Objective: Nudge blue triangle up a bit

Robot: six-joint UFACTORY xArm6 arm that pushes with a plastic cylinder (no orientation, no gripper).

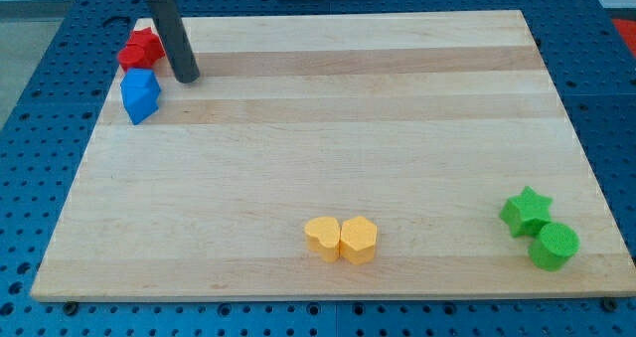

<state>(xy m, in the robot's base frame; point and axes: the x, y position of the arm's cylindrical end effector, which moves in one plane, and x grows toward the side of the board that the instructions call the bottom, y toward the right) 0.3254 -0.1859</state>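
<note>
A blue block (140, 94), the task's blue triangle though its shape looks more like a chunky wedge, sits near the board's upper left edge. A red star-like block (141, 48) lies just above it. My dark rod comes down from the view's top left and my tip (186, 78) rests on the board just right of the blue block's top, a small gap apart, and below right of the red block.
Two yellow blocks (341, 239) touch each other near the bottom middle. A green star (526, 211) and a green cylinder (553, 246) sit at the bottom right. The wooden board (328, 148) lies on a blue perforated table.
</note>
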